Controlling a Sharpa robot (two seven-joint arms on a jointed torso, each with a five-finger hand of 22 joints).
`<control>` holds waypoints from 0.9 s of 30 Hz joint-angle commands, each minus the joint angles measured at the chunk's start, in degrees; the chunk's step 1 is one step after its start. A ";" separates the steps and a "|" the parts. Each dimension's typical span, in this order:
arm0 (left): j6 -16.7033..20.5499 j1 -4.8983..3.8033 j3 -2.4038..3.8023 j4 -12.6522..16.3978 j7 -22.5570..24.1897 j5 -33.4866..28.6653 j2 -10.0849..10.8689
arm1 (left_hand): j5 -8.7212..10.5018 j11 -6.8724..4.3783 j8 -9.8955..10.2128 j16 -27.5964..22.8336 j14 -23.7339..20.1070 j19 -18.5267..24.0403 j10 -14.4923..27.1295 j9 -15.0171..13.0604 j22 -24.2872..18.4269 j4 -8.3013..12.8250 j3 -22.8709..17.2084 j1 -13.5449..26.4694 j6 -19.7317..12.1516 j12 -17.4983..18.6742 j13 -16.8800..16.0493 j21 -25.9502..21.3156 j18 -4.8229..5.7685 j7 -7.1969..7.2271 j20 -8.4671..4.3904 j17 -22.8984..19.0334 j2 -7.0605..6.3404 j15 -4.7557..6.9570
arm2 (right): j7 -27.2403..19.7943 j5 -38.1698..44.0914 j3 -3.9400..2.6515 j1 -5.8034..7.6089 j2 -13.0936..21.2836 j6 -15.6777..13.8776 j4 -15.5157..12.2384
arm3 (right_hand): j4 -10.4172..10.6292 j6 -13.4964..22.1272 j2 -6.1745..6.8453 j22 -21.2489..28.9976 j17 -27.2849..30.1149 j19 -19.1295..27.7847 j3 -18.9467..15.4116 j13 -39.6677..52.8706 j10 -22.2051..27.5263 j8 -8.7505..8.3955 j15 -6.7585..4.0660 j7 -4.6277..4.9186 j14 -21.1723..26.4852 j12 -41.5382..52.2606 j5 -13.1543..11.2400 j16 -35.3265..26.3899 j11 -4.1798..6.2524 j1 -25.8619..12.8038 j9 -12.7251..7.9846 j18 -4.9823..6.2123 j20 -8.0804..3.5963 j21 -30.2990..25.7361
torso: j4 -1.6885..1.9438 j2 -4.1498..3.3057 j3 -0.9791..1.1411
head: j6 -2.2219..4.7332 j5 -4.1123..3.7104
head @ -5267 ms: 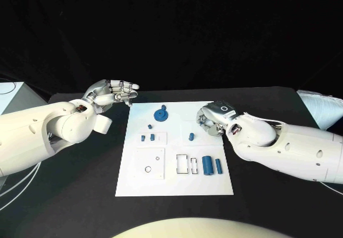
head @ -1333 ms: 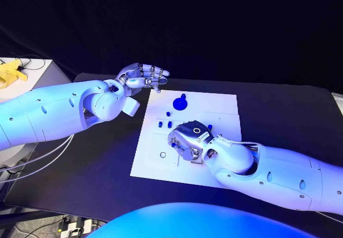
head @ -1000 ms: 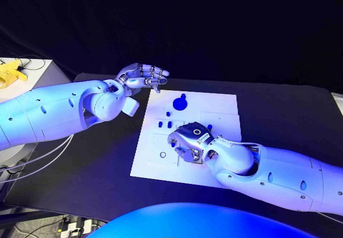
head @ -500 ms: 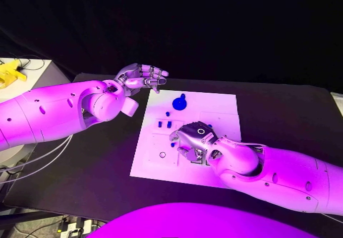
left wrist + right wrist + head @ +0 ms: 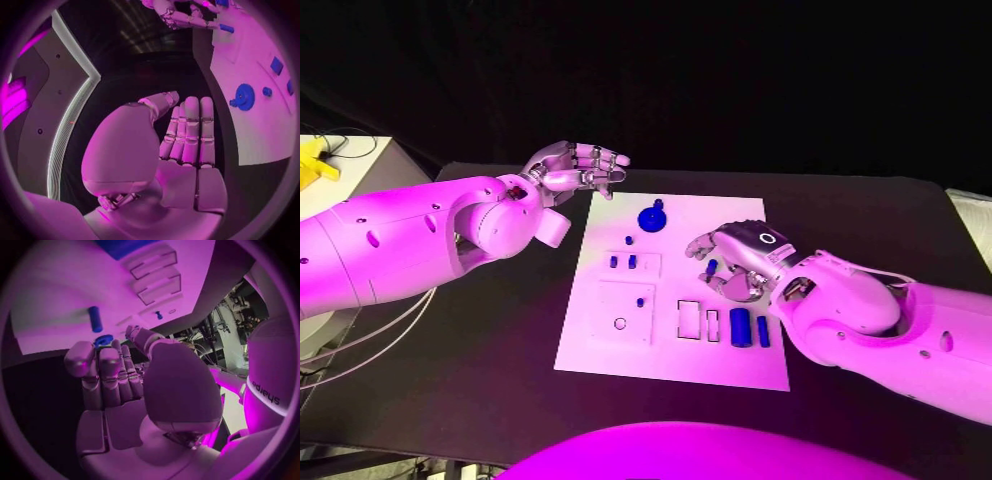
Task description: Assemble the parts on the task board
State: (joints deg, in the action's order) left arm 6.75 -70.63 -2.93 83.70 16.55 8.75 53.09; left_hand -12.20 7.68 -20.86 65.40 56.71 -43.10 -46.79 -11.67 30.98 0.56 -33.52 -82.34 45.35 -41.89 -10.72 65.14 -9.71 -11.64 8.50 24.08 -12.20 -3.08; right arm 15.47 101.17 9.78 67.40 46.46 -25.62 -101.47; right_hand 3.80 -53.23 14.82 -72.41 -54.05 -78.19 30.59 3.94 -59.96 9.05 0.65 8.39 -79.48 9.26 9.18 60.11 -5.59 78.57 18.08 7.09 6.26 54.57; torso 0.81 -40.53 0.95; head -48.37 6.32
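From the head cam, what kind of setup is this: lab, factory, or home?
Likely a robot lab test bench. A black table holds a white task board with small blue parts, against black backdrop; the right wrist view shows cluttered equipment racks behind.

Place: robotics lab or test cell
Evidence: my black table (image 5: 877, 215) bearing a white task board (image 5: 733, 360), dark backdrop behind it, cabling and equipment racks (image 5: 234, 310) beside my right arm

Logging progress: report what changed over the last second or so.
The right hand has drawn back from the middle of the task board toward its right side, uncovering the blue cylinder and bar. The left hand stays raised at the board's far left corner.
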 commanded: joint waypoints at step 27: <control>-1.45 0.01 0.05 -0.15 0.35 -0.07 -0.33 | -0.10 0.06 -0.41 -0.03 -0.17 -0.14 0.51 0.06 -0.11 0.07 0.42 -0.10 -0.53 -0.34 0.07 -0.30 -0.86 0.06 0.43 -0.08 0.33 -0.36 | -2.76 -2.53 -0.17 2.56 0.48 8.91 4.74 | 4.33 -2.86 -0.89 -2.34 -0.87 -2.34 -6.13 -0.03 -1.19 -0.38 -0.32 -0.68 -1.69 2.28 0.55 4.38 0.50 3.11 -0.11 -1.27 -0.45 3.53 | -0.27 0.15 -0.10 | 0.38 -0.11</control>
State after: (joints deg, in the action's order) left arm 6.25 -70.61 -2.93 83.45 16.56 8.74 52.86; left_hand -12.20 7.68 -21.11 65.40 56.72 -43.10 -46.79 -11.68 30.93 0.56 -33.52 -82.34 45.35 -41.89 -10.73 65.14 -9.71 -11.64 8.50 24.09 -12.20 -3.08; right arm 12.90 97.71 9.61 70.01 47.17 -18.92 -96.86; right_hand 8.18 -55.86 14.04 -74.69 -54.88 -80.14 24.22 3.89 -60.88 8.36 0.20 7.72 -80.77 11.19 9.77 64.29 -5.08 81.15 17.93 6.42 5.75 57.80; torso 0.59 -40.37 0.83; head -47.95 6.19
